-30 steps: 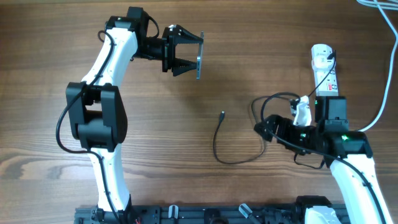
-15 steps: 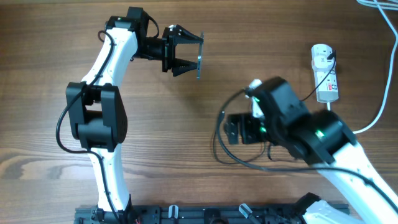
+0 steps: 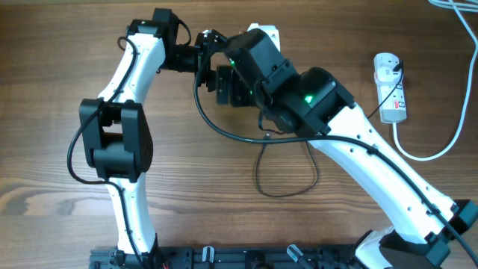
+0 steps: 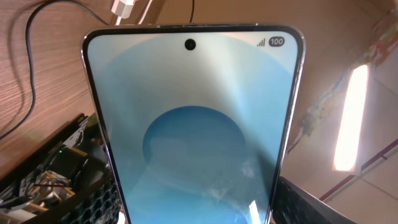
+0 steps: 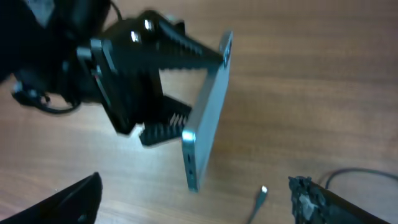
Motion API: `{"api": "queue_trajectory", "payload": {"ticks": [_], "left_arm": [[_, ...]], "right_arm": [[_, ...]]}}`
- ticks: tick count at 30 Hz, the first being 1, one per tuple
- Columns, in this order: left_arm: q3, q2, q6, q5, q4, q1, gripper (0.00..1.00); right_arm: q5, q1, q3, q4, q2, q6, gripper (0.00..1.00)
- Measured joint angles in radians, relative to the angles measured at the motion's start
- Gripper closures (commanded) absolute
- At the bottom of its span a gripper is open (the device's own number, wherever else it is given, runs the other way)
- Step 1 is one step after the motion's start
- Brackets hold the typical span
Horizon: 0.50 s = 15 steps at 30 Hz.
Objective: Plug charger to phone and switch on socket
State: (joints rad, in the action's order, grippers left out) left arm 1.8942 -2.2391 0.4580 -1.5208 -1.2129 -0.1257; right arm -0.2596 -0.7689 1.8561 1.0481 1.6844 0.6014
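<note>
My left gripper (image 5: pixel 155 81) is shut on the phone (image 5: pixel 208 112) and holds it on edge above the table. In the left wrist view the phone's teal screen (image 4: pixel 193 124) fills the frame between my fingers (image 4: pixel 193 214). My right gripper (image 5: pixel 199 208) is open and empty, just in front of the phone's lower end. In the overhead view the right gripper (image 3: pixel 228 84) covers the phone. The charger's plug tip (image 5: pixel 260 196) lies on the table to the right of the phone, with its black cable looping below (image 3: pixel 263 183). The socket (image 3: pixel 390 88) lies far right.
A white cord (image 3: pixel 448 138) runs from the socket along the right edge. The right arm (image 3: pixel 351 142) stretches diagonally over the middle of the wooden table (image 3: pixel 60 45). The left arm (image 3: pixel 119 134) stands at the left.
The right arm has swung from beside the socket across the table to the upper left, ending right at the phone. The left arm and the phone have stayed put.
</note>
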Motion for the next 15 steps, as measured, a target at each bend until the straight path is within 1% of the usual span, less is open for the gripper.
{"api": "queue_trajectory", "payload": {"ticks": [2, 4, 5, 6, 7, 8, 9, 11, 12, 13, 15], "left_arm": [[0.000, 0.000, 0.000, 0.000, 0.000, 0.000, 0.21], [0.000, 0.000, 0.000, 0.000, -0.008, 0.000, 0.21], [0.000, 0.000, 0.000, 0.000, -0.008, 0.000, 0.21], [0.000, 0.000, 0.000, 0.000, -0.008, 0.000, 0.21], [0.000, 0.000, 0.000, 0.000, -0.008, 0.000, 0.21], [0.000, 0.000, 0.000, 0.000, -0.008, 0.000, 0.21], [0.000, 0.000, 0.000, 0.000, -0.008, 0.000, 0.21], [0.000, 0.000, 0.000, 0.000, -0.008, 0.000, 0.21], [0.000, 0.000, 0.000, 0.000, -0.008, 0.000, 0.21], [0.000, 0.000, 0.000, 0.000, -0.008, 0.000, 0.21], [0.000, 0.000, 0.000, 0.000, -0.008, 0.000, 0.21]], "right_arm": [[-0.019, 0.000, 0.000, -0.024, 0.029, 0.001, 0.15], [-0.037, -0.002, 0.000, -0.036, 0.050, 0.003, 0.16], [-0.055, -0.005, 0.000, -0.047, 0.068, 0.003, 0.20], [-0.065, -0.008, 0.000, -0.050, 0.085, 0.004, 0.26], [-0.075, -0.010, 0.000, -0.053, 0.095, 0.006, 0.28], [-0.088, -0.011, 0.000, -0.055, 0.107, 0.008, 0.36], [-0.098, -0.011, 0.000, -0.056, 0.116, 0.015, 0.40], [-0.117, -0.011, 0.000, -0.061, 0.133, 0.022, 0.57], [-0.130, -0.011, 0.000, -0.063, 0.143, 0.026, 0.62], [-0.135, -0.011, 0.000, -0.063, 0.145, 0.028, 0.63], [-0.140, -0.011, 0.000, -0.063, 0.145, 0.026, 0.70]]}}
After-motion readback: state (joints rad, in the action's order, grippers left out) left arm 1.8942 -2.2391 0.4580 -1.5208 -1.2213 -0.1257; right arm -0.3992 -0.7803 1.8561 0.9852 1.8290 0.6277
